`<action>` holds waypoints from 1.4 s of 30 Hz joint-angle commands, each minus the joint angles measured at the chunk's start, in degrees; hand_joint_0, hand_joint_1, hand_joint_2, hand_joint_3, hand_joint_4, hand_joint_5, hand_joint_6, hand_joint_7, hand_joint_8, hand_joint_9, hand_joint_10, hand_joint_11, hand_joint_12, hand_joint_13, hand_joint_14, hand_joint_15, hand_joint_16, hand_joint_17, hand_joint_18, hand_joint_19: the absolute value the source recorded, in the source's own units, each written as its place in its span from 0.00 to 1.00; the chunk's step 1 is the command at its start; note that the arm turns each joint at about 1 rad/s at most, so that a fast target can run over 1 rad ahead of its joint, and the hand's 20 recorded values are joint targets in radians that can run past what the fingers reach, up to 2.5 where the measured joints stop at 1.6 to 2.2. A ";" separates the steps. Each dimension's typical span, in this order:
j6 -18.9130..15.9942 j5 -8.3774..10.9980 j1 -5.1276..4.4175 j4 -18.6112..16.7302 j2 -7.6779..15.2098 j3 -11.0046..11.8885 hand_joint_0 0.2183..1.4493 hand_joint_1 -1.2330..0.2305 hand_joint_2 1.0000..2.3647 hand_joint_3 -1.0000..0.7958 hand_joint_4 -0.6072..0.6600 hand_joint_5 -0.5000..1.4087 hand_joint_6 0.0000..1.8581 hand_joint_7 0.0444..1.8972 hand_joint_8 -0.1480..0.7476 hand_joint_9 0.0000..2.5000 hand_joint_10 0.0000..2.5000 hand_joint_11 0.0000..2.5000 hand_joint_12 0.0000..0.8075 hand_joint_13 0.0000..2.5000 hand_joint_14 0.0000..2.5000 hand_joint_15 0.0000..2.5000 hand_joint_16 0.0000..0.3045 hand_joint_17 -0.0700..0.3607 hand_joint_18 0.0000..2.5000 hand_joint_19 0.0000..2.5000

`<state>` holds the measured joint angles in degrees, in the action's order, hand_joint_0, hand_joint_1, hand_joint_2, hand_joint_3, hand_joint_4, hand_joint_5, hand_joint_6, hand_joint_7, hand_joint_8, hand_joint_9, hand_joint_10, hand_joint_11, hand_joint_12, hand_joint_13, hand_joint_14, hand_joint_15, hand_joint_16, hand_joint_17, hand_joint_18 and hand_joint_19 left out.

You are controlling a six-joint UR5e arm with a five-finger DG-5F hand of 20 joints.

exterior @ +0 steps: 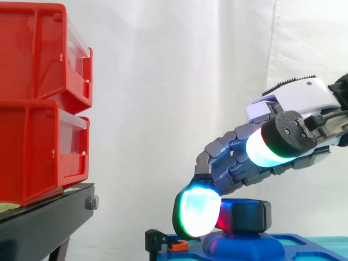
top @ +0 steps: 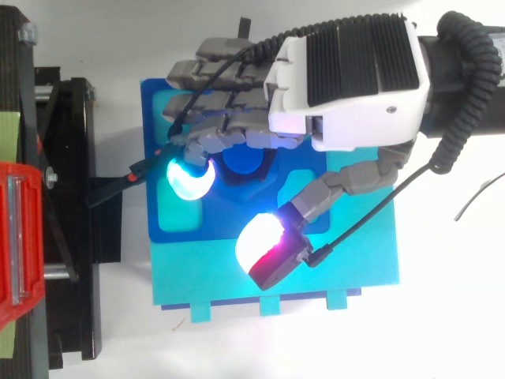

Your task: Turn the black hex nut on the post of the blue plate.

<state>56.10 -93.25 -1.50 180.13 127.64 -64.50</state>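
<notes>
Side view, right edge: hand (exterior: pixel 234 155) low over the plate (exterior: pixel 304 247), fingers curled down and round the left side of the nut (exterior: pixel 249 216). One cyan pad (exterior: pixel 196 212) up against the nut's left face, a red glow in the seam between them. Above, the thumb (exterior: pixel 263 149) lifted up and back, well clear of the nut, its tip white with a green rim. Black nut upright on the post (exterior: pixel 244 202), blue cap just above it, rounded blue boss (exterior: pixel 244 244) beneath. At the plate's left end, a small black and orange fitting (exterior: pixel 174 246), just below the cyan pad; touching or apart, cannot tell. Far left, two red bins (exterior: pixel 32 103) stacked on the black stand (exterior: pixel 43 217), well apart from the hand. Behind all, white curtain (exterior: pixel 163 81).

Top view: hand (top: pixel 347 79) across the upper half of the plate, fingers bent round the blue post top (top: pixel 241 162) from above and left. Most of the nut hidden under the fingers. Cyan pad just left of the post. Out to the side, the thumb, white and magenta, over the plate's lower edge and the teal sheet (top: pixel 355 268) under it.
</notes>
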 commanded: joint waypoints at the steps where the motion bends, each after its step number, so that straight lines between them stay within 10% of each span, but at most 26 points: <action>1: 0.06 -0.09 0.27 -0.13 -0.02 -0.27 0.20 0.61 0.00 0.28 0.64 0.15 0.27 0.43 0.44 0.09 0.00 0.00 0.47 0.00 0.00 0.00 0.19 0.47 0.00 0.03; 34: 2.35 -7.74 7.12 -0.48 -0.02 -0.27 0.20 0.61 0.00 0.28 0.64 0.15 0.27 0.43 0.44 0.09 0.00 0.00 0.47 0.00 0.00 0.00 0.19 0.47 0.00 0.03; 42: 2.00 -7.65 6.86 -2.77 -0.02 0.08 0.20 0.60 0.00 0.28 0.64 0.15 0.27 0.43 0.44 0.09 0.00 0.00 0.46 0.00 0.00 0.00 0.19 0.47 0.00 0.03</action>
<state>58.31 -100.95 5.60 178.34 127.62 -64.70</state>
